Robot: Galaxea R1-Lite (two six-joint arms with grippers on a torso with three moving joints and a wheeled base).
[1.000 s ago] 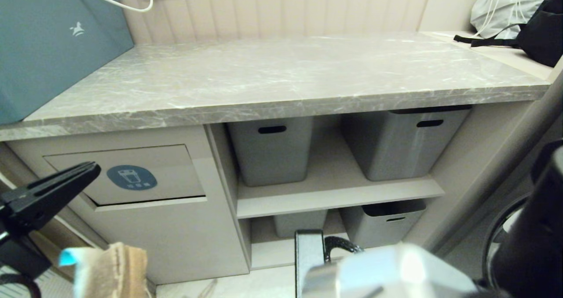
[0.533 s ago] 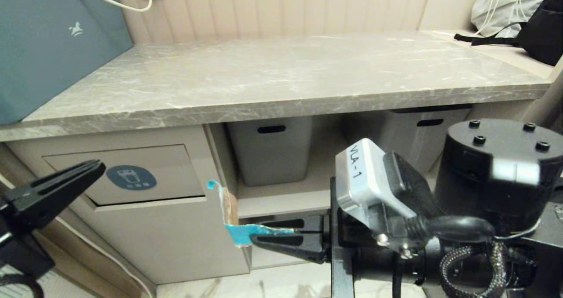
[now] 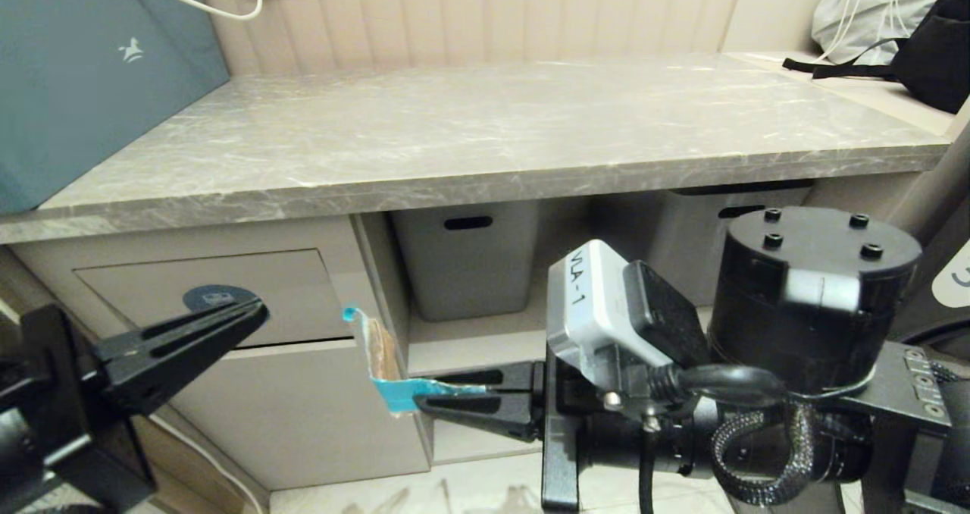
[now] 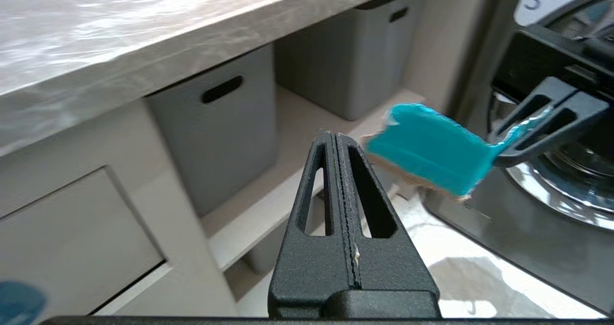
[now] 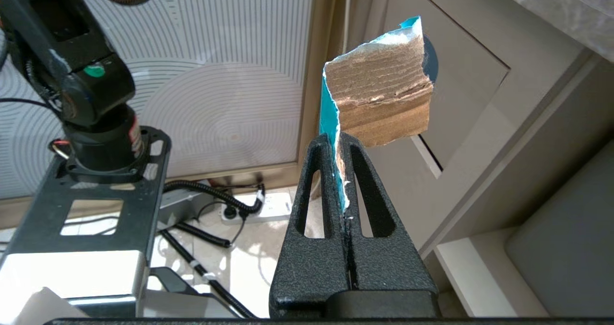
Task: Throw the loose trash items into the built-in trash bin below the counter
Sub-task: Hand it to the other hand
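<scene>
My right gripper (image 3: pixel 420 402) is shut on a torn cardboard scrap (image 3: pixel 383 370) with a turquoise face, held by its edge in front of the cabinet, just right of the trash bin flap (image 3: pixel 288 286). The scrap's brown corrugated side (image 5: pixel 379 99) faces the right wrist camera and its turquoise side (image 4: pixel 431 147) faces the left one. My left gripper (image 3: pixel 258 309) is shut with nothing in it, its tip in front of the flap and partly covering the blue sticker (image 3: pixel 216 296). Whether it touches the flap I cannot tell. The grey marble counter (image 3: pixel 485 135) carries no scraps; the other scraps are out of view.
Two grey plastic bins (image 3: pixel 466 260) (image 3: pixel 682 249) stand on the open shelf right of the flap. A teal box (image 3: pixel 91 67) sits on the counter's left end, and a black bag (image 3: pixel 932 44) at the far right. A power strip (image 5: pixel 259 209) and cables lie on the floor.
My left gripper has moved right and a little down, now covering part of the blue sticker. The right gripper with the scrap has shifted slightly left towards the flap.
</scene>
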